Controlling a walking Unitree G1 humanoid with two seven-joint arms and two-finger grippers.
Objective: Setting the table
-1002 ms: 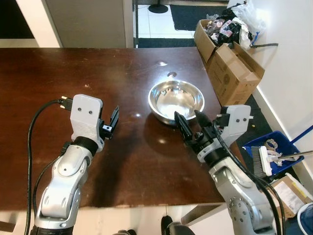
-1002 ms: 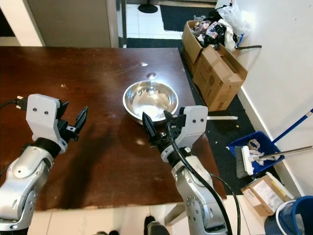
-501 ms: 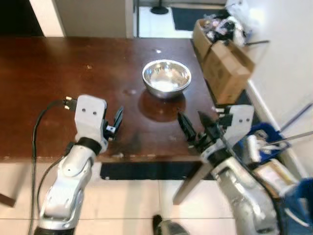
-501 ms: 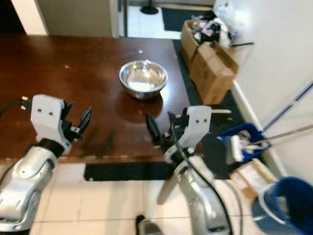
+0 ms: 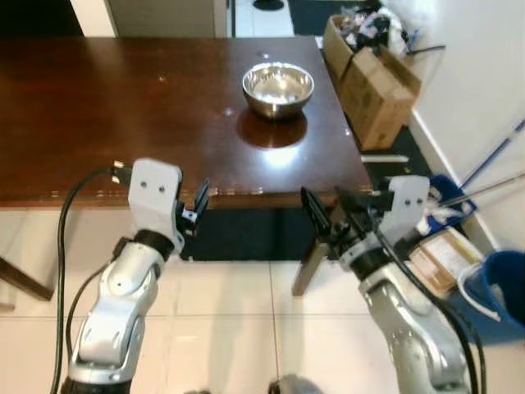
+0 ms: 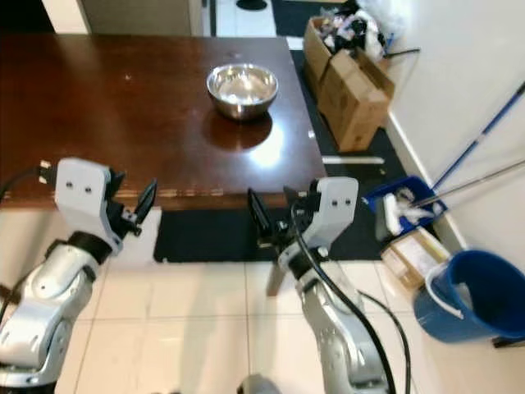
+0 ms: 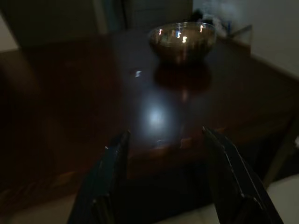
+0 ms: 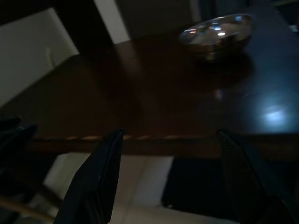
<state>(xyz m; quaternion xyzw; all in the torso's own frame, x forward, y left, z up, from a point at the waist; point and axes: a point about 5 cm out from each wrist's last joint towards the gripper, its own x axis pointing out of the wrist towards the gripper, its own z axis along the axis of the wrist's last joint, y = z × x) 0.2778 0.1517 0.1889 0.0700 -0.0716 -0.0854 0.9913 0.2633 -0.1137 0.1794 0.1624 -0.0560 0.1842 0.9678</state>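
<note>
Presently, the steel bowl (image 5: 278,89) stands upright on the dark wooden table (image 5: 107,115), toward the table's far right corner, with its reflection showing on the polished top just in front of it. The bowl appears empty. Nothing touches it, and both grippers are well apart from it.

The left gripper (image 5: 197,215) is held out at the table's near edge, over the white tiled floor (image 5: 221,320). Its two black fingers are spread apart and grasp nothing; the left wrist view shows the table edge and the bowl beyond, between them. The right gripper (image 5: 332,220) is likewise raised in front of the near edge, close to the table's right corner and a table leg (image 5: 305,267). Its fingers are also parted wide, with nothing between them.

Right of the table, against the white wall, stand cardboard boxes (image 5: 373,78) filled with clutter. Nearer the robot along that wall are a blue dustpan (image 6: 406,205) with a brush in it, long handles leaning across, and a blue bucket (image 6: 472,295).
</note>
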